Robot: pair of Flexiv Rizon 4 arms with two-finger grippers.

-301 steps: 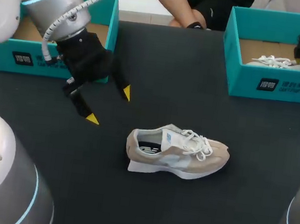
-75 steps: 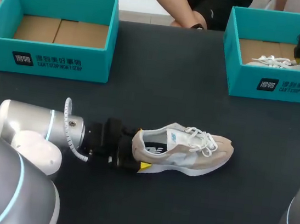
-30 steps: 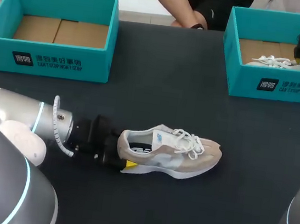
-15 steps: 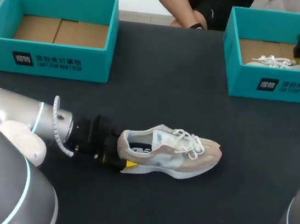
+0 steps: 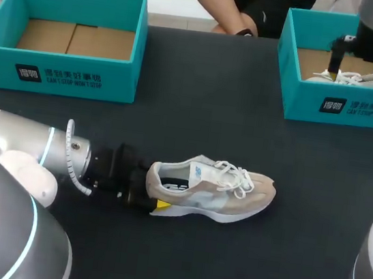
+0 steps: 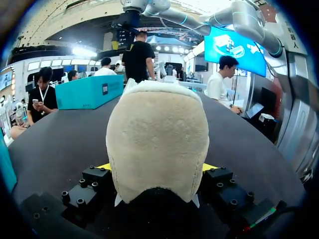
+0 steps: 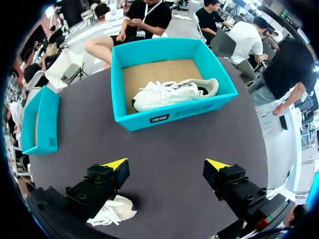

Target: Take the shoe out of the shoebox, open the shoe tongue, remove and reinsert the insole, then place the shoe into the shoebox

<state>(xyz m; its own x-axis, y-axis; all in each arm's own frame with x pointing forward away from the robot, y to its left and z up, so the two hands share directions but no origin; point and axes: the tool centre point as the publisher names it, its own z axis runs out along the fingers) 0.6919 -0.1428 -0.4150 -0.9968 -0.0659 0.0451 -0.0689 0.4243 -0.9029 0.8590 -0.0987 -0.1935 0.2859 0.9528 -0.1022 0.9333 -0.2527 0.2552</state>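
A beige and white shoe (image 5: 211, 187) lies on its sole on the black table, toe to the right, laces tied. My left gripper (image 5: 155, 192) comes in low from the left and is shut on its heel. In the left wrist view the suede heel (image 6: 157, 144) fills the gap between the yellow fingertips (image 6: 105, 167). My right gripper (image 5: 361, 72) hangs open and empty above the table in front of the right teal shoebox (image 5: 342, 105). That shoebox (image 7: 169, 112) holds a second, white shoe (image 7: 172, 92).
An empty teal shoebox (image 5: 78, 77) with a cardboard floor stands at the back left. In the right wrist view this left box (image 7: 40, 119) and the toe of the beige shoe (image 7: 117, 211) also show. Bare black tabletop lies between the boxes and the shoe.
My right arm has moved a little to the left, both its fingers now showing. The left gripper and the shoe have not moved in the last second.
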